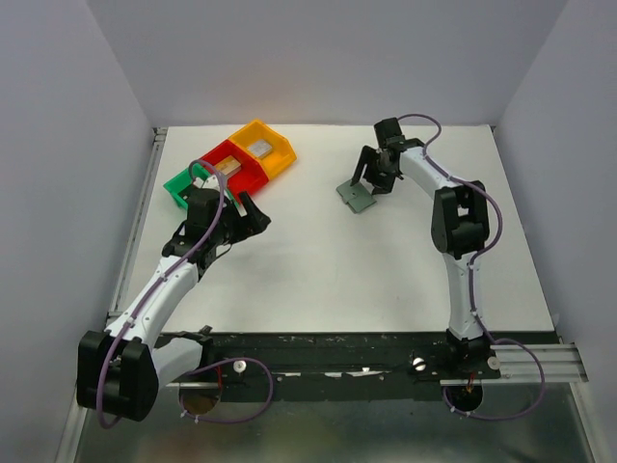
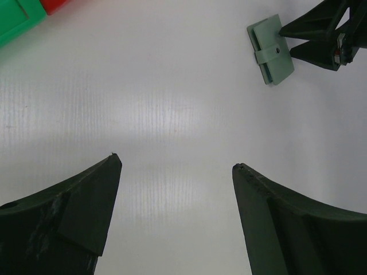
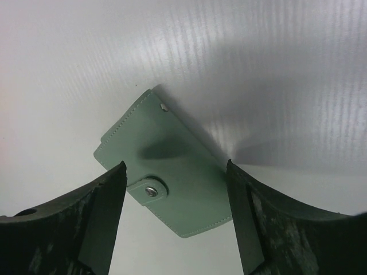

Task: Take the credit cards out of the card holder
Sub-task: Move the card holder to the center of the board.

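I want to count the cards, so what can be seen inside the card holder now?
Nothing inside shows. The card holder lies closed on the table, its tab snapped shut; only the green outer cover is visible. Any cards are hidden.

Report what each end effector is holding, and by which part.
Nothing is held. The left end effector hangs open; the right end effector is open, straddling the closed card holder without gripping it.

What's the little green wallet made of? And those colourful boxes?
The card holder looks like soft matte leather or fake leather: stitching runs along its edge and a shiny metal snap holds it shut. The bins look like smooth hard plastic, bright and evenly coloured, though they are small in view.
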Robot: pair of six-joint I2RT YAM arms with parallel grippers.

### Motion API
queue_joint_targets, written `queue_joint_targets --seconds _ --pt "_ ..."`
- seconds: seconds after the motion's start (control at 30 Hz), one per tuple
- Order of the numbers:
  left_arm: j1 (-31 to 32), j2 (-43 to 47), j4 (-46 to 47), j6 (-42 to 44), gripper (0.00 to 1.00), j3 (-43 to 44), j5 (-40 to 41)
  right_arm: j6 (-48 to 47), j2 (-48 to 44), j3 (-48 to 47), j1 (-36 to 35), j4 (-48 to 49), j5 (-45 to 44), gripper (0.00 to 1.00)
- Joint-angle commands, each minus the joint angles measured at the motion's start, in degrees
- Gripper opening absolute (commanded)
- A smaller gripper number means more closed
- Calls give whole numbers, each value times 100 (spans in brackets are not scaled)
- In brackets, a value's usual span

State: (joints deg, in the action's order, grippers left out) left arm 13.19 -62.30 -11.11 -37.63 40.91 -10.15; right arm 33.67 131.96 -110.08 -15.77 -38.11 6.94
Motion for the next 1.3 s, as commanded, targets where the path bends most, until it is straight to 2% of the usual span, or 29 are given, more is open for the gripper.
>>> queue_joint_targets --seconds 0.0,0.1,0.3,0.5,0.67,1.27 --pt "-27 -36 162 -113 91 58 -198 -176 234 -303 -198 -505 185 77" --pt "-27 -27 171 -105 91 49 -215 -273 199 -181 -260 -531 167 75" --pt "-18 -89 250 -139 91 32 -320 -598 -12 267 -356 -566 159 63" --pt "-27 -177 364 -201 91 58 -452 -836 -363 821 -435 -461 27 45" --pt "-18 -273 443 -245 90 58 -628 -1055 -627 1330 -550 -364 -79 36" --pt "263 -915 610 -148 88 330 -1120 -1653 -2271 3590 -1226 383 -88 34"
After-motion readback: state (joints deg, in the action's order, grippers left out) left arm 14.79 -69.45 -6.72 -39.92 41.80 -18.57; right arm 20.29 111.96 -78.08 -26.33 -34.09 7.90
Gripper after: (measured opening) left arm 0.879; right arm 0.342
